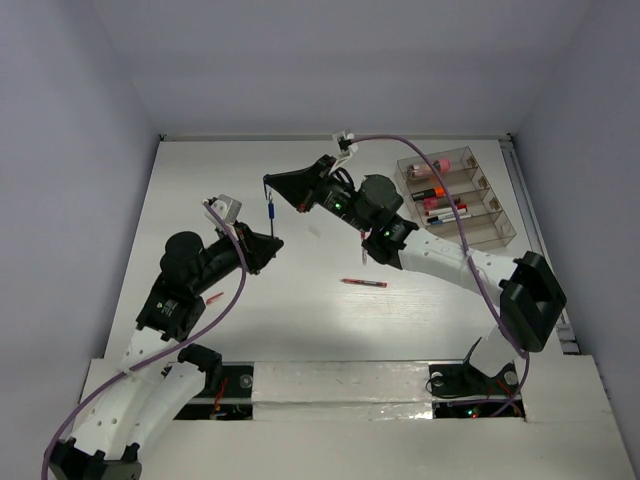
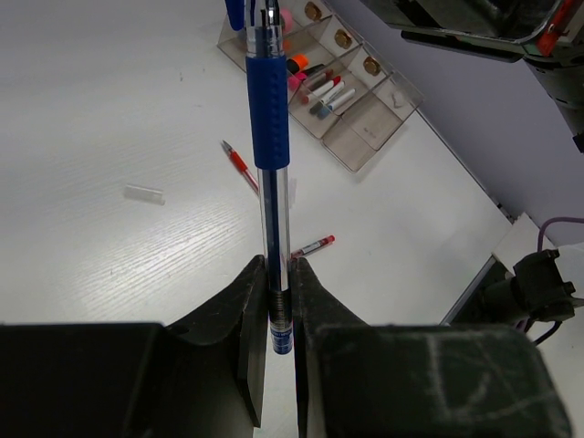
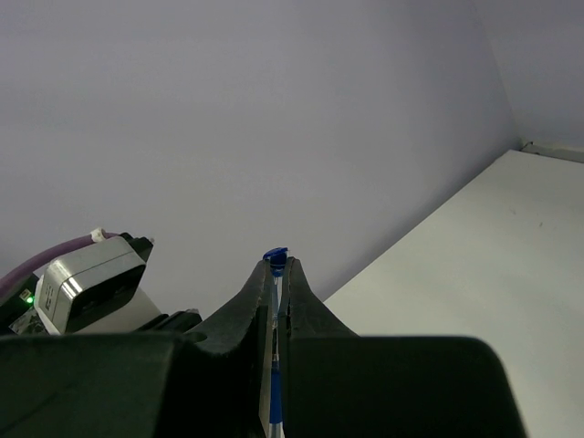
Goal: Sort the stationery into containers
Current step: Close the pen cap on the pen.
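Left gripper (image 2: 278, 266) pinches one end of the thin blue pen with clear barrel (image 2: 271, 119). Pen stands upright in mid-air, long axis across its fingers. Right gripper (image 3: 277, 266) is clamped on the other end, arms meeting wrist to wrist. Clear four-compartment plastic organiser (image 1: 485, 232) lies behind the right wrist, so the right arm is nearer.

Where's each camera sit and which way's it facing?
Top external: above, behind the robot, looking down on the table; left arm, right arm show.
Left wrist: wrist-mounted, faces across the table to the organiser; left gripper shows.
Right wrist: wrist-mounted, faces the wall; right gripper shows.
Shared: blue pen, clamped in both wrist views.
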`<state>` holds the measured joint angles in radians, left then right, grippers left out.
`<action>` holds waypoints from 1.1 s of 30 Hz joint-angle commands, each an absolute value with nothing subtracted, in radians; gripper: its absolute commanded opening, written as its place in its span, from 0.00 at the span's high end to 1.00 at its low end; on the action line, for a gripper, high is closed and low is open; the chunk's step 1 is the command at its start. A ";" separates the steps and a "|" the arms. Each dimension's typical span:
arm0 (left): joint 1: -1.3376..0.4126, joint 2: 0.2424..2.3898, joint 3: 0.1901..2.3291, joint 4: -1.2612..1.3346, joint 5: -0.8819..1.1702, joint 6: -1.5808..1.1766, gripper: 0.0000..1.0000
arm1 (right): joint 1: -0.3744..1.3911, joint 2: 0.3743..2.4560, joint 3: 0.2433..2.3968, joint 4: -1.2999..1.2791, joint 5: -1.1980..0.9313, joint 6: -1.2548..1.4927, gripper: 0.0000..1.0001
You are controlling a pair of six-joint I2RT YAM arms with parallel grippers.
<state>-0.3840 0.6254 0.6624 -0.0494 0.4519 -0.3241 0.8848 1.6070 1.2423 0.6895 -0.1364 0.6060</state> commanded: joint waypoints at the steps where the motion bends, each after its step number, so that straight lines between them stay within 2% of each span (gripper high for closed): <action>1: -0.379 0.611 0.683 0.014 0.465 -0.325 1.00 | 0.893 1.598 1.267 0.736 -0.147 0.607 1.00; 18: -0.360 0.606 0.684 0.051 0.440 -0.367 1.00 | 0.893 1.591 1.180 0.769 -0.189 0.638 1.00; 33: -0.360 0.666 0.773 0.121 0.469 -0.443 1.00 | 0.902 1.536 1.100 0.741 -0.219 0.632 1.00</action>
